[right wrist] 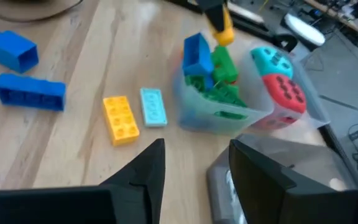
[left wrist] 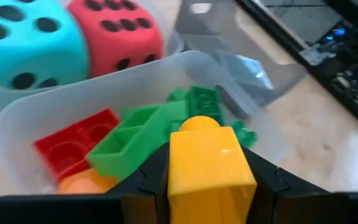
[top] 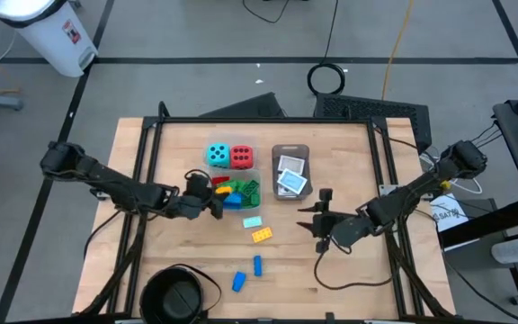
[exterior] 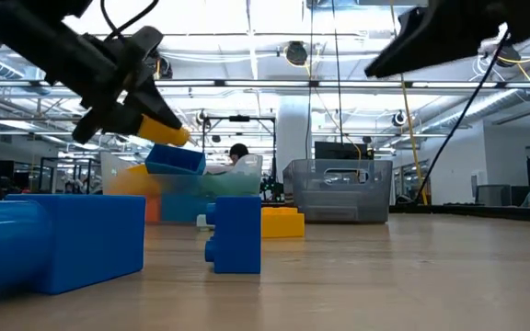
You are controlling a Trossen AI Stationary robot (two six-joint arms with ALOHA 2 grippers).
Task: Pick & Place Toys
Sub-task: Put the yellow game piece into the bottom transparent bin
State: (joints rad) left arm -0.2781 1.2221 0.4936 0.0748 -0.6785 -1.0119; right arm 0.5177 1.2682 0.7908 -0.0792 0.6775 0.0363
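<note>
While its fingers clamp a yellow brick (left wrist: pixel 210 165) above the clear tub (top: pixel 241 205) of red, green and blue bricks, the left gripper (top: pixel 214 200) hovers beside the teal die (top: pixel 217 155) and red die (top: pixel 241 157). Near the grey tray (top: pixel 290 171), the right gripper (top: pixel 320 221) hangs with fingers apart, holding nothing. Yellow, pale-blue and blue bricks lie loose on the wooden table (top: pixel 349 270).

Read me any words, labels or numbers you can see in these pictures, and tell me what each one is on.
No text can be read anywhere.
Red die and teal die: black pips only, no numerals.
White cards in the grey tray: print too small to read.
White bin on the floor: red label, too blurred to read.
</note>
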